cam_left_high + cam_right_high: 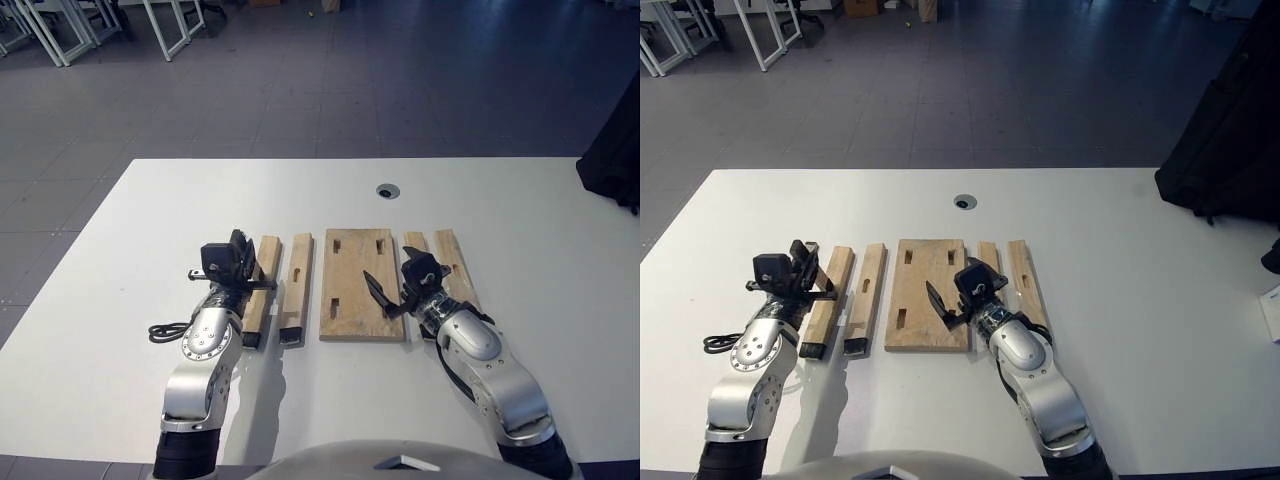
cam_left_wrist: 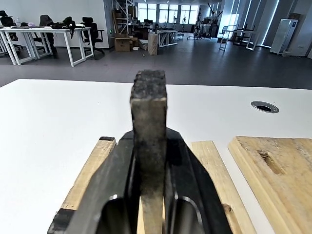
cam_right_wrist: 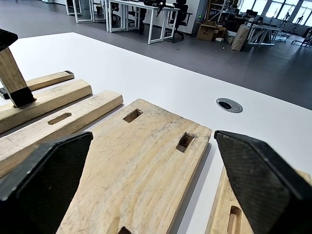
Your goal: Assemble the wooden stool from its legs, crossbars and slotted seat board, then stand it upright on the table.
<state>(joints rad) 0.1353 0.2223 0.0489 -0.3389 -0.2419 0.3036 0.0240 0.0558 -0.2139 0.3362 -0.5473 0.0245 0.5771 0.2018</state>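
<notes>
Your left tool (image 1: 240, 262) clamped on a dark-tipped bar (image 2: 148, 112), your right tool (image 1: 398, 283) spread wide over the right edge of the seat board (image 1: 350, 270), worktop (image 1: 520, 210) stretching well beyond.

This is a large open office or lab hall. The wide white work table (image 1: 520, 230) has a round metal-rimmed cable hole (image 1: 388, 190) set in its top, and grey square floor tiles (image 1: 330, 80) stretch away behind it. Farther back stand white metal-framed desks (image 2: 36, 33), black wheeled office chairs (image 2: 92, 28), brown cardboard boxes (image 2: 123, 44) and tall glazed windows (image 2: 195, 10).
</notes>
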